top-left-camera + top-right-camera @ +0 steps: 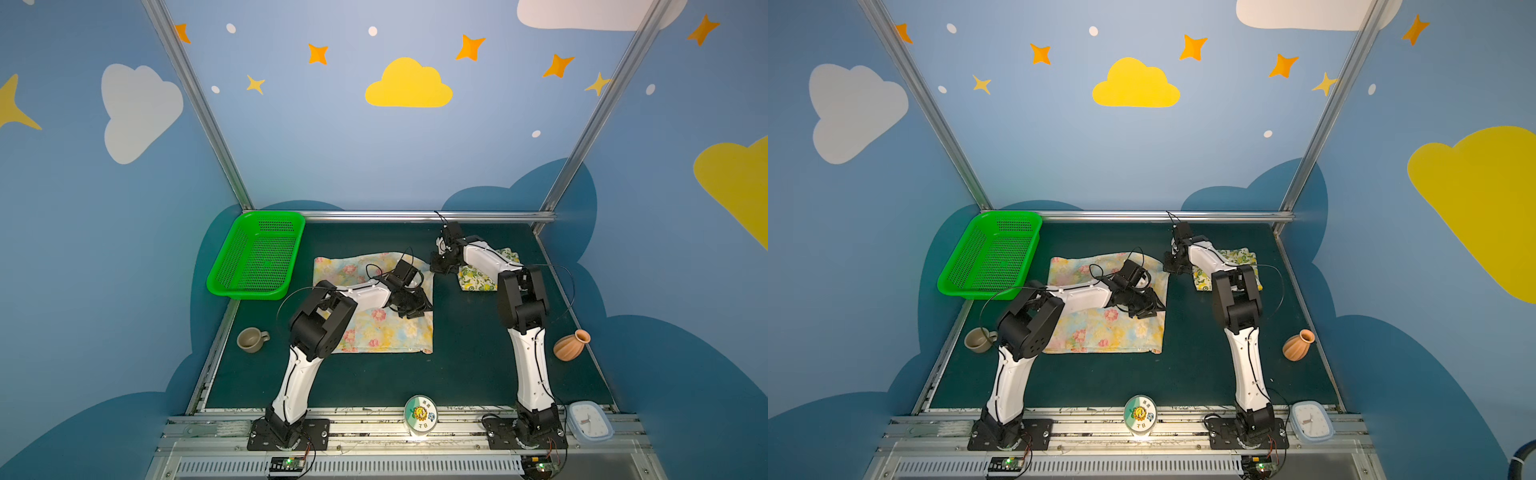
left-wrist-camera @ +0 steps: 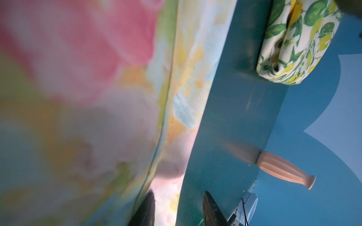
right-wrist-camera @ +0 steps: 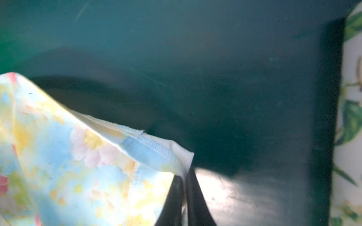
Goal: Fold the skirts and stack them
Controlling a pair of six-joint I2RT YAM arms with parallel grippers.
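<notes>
The pale yellow cloth skirt with pastel pink flowers (image 1: 386,332) is spread flat at the middle of the dark green worktop (image 1: 457,374), as seen in both top views. Its far right corner is pinched between the closed fingers of the right end effector (image 3: 185,176). In the right wrist view that corner is lifted slightly, with the hem turned up.

The left end effector (image 2: 178,193) is set at the same skirt's right edge, nearer than the right one. Its fingers are parted to a moderate gap with the cloth edge lying between them, so no grip is made there yet.

The cream cloth skirt printed with yellow lemons and green leaves (image 1: 478,280) lies as a folded bundle at the far right, partly hidden by the right arm and apart from the flowered skirt.

The step in hand is judged to be the first fold of the flowered skirt, with the right edge being taken at two places. For the next move, the left fingers would need to be closed on the edge. Both holds would then be raised evenly and carried leftward, since thin cloth is likely to sag or slip.

A green plastic mesh basket (image 1: 232,257) sits at the far left, a grey-brown cup (image 1: 251,340) at the near left, and a ribbed terracotta vase (image 1: 569,345) at the right.
</notes>
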